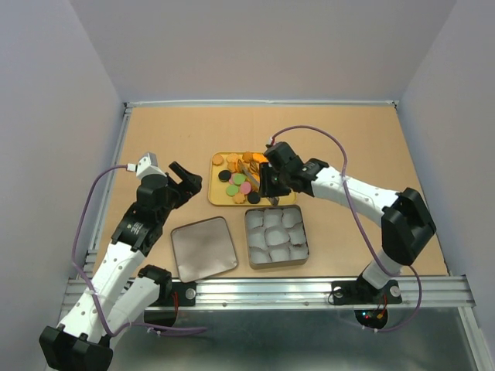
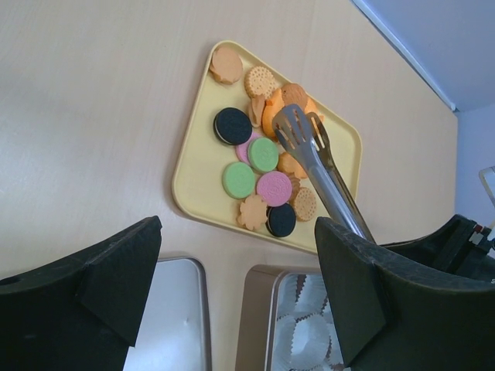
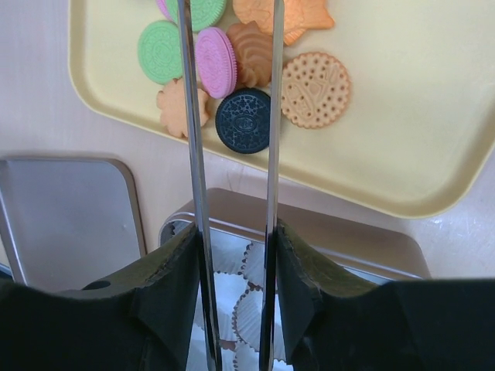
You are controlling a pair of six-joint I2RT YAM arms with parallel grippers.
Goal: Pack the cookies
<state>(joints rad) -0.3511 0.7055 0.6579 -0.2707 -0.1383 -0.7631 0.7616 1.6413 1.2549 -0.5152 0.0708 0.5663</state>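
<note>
The cookies (image 1: 236, 182) lie piled on a yellow tray (image 1: 219, 199): black, green, pink and tan discs plus flower and star shapes (image 2: 263, 154). My right gripper (image 1: 267, 184) is shut on a pair of metal tongs (image 2: 325, 174). Both tong arms (image 3: 189, 116) run out between its fingers (image 3: 174, 286) over the tray, spread apart. Their head hovers over the orange cookies at the back of the pile. A black cookie (image 3: 244, 120) and a pink one (image 3: 215, 62) sit under the arms. My left gripper (image 1: 186, 179) hangs open to the left of the tray, holding nothing.
A square metal tin (image 1: 276, 236) lined with white paper cups sits just in front of the tray. Its flat lid (image 1: 203, 247) lies to the left of it. Walls enclose the tan table on three sides.
</note>
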